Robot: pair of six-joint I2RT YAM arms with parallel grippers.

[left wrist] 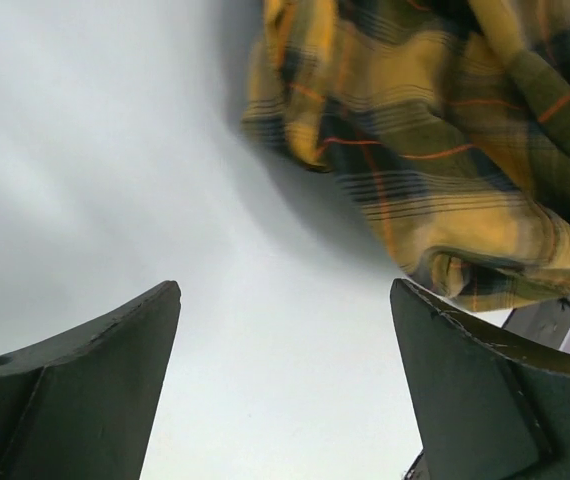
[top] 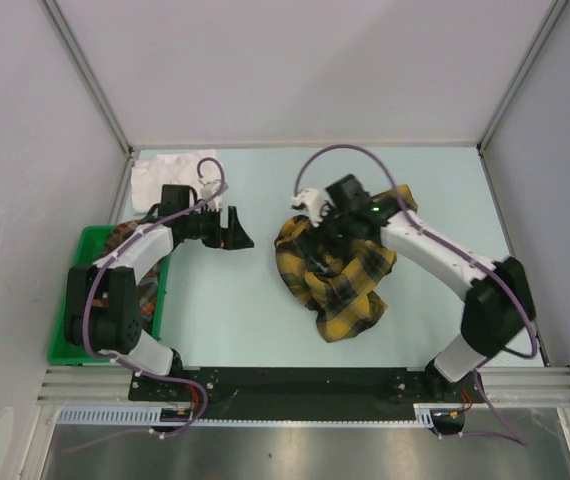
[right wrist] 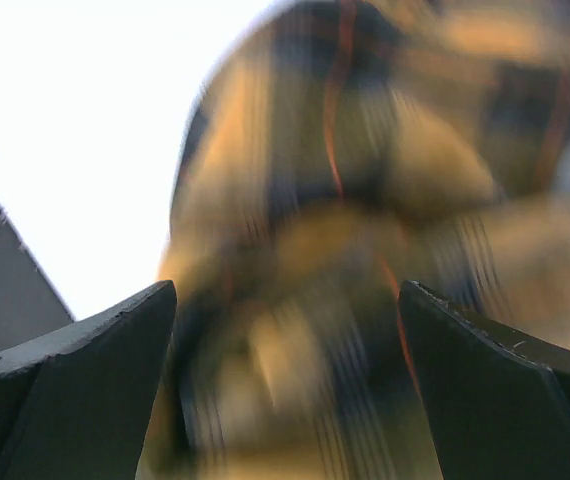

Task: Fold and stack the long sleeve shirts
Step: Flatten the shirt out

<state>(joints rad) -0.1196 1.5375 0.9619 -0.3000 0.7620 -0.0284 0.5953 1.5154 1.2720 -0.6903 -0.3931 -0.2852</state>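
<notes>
Shows left gripper (left wrist: 285, 285) spread wide, gripping nothing, with yellow plaid shirt (left wrist: 435, 150) crumpled just beyond. Shows right gripper (right wrist: 287, 285) equally spread, blurred plaid close ahead. Reveals only from overhead: that shirt heaped in middle of table (top: 225, 310), white shirt (top: 160, 175) far-left, green bin (top: 85, 245) at left edge.

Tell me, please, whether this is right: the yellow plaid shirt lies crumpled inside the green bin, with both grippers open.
No: the top view shows the yellow plaid shirt crumpled on the table, outside the green bin; left gripper and right gripper are open.
</notes>
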